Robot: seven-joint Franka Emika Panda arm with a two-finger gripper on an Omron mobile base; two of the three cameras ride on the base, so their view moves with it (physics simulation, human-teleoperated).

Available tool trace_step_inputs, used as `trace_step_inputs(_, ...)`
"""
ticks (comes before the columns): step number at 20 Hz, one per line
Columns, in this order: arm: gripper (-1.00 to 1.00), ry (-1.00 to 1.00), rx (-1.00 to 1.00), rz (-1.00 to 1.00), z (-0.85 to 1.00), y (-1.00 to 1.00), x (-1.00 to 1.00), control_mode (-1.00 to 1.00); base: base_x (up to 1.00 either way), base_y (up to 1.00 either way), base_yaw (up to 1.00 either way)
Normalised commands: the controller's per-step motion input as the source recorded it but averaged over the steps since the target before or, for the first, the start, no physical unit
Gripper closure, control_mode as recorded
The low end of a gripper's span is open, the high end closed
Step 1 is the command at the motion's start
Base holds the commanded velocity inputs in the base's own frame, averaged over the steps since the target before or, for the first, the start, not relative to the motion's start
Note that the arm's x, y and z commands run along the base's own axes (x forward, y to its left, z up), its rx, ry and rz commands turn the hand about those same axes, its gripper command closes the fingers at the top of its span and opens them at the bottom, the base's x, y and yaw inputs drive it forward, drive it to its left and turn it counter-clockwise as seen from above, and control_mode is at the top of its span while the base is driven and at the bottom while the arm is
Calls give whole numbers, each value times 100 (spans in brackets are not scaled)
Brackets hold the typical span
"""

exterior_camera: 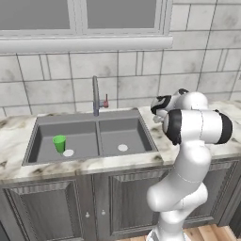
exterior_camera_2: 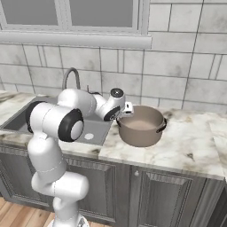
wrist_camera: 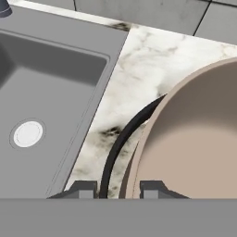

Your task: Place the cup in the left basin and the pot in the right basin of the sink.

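Note:
The green cup (exterior_camera: 59, 143) stands upright in the left basin (exterior_camera: 77, 136) of the sink (exterior_camera: 89, 117), beside the pale drain. The right basin (exterior_camera: 123, 135) holds nothing but its drain (wrist_camera: 28, 133). The pot (exterior_camera_2: 142, 125) sits on the marble counter just right of the sink. My gripper (exterior_camera_2: 125, 109) is at the pot's left rim. In the hand view the fingertips (wrist_camera: 84, 189) straddle the dark handle (wrist_camera: 115, 143) and the rim of the pot (wrist_camera: 194, 139), shut on them. In the left base view the arm hides the pot.
A curved faucet (exterior_camera: 95, 96) with a red lever (exterior_camera: 106, 100) rises behind the sink's divider. The tiled wall and window sill stand close behind. Marble counter (exterior_camera_2: 195, 142) stretches to the right of the pot. Cabinet doors run below.

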Motion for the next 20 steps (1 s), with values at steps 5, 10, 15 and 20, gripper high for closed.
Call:
trace_step_inputs(5,100,0,0,0,-1,0,0,-100,0,0,0)
trace_step_inputs(10,100,0,-4,6,2,2,0,-100,0,0,0)
trace_step_inputs(15,100,-4,-15,9,36,9,-1,-100,0,0,0)
trace_step_inputs(20,100,-5,-20,8,55,7,-4,-100,0,0,0)
